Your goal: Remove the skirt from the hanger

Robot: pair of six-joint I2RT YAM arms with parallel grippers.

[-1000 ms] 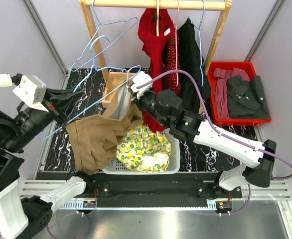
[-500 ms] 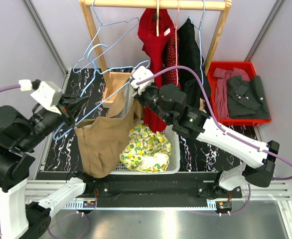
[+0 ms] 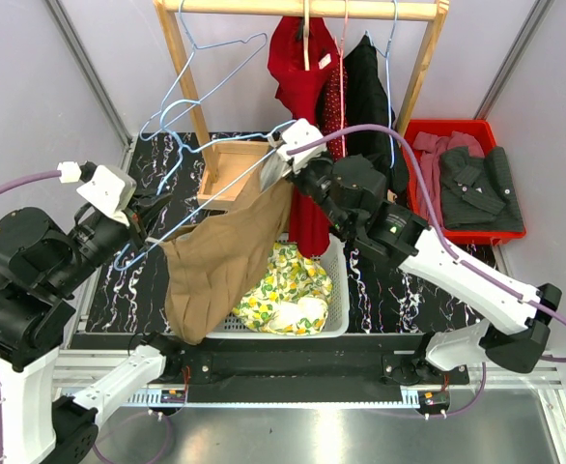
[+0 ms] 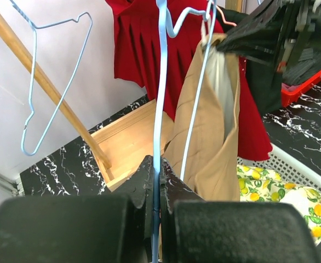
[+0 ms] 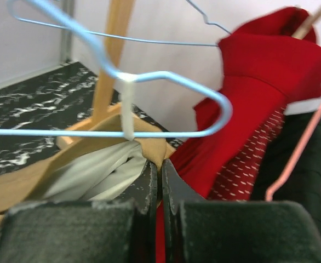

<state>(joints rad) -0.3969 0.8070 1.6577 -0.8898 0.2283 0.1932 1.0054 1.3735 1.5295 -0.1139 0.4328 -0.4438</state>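
1. The left end effector [image 4: 156, 164] is clenched on the hanger [image 4: 159, 82]; the right end effector [image 5: 159, 164] pinches the skirt [image 3: 220, 261] at its top edge.
2. The skirt hangs over the white basket [image 3: 339, 280], which holds a yellow cloth [image 3: 283, 285].
3. The red bin [image 3: 428, 130] holds clothes [image 3: 476, 184].

Pale grey walls [image 3: 32, 87] close in the cell, black marbled tabletop [image 3: 375, 304] below, a wooden clothes rail [image 3: 264, 9] across the back, red bin [image 3: 447, 124] tucked right.

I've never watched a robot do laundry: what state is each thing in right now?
left claw, shut on blue wire hanger.
right claw, shut on tan skirt waistband.
tan skirt, hanging from hanger, not yet off.
white basket, holds lemon-print cloth.
red bin, holds clothes.
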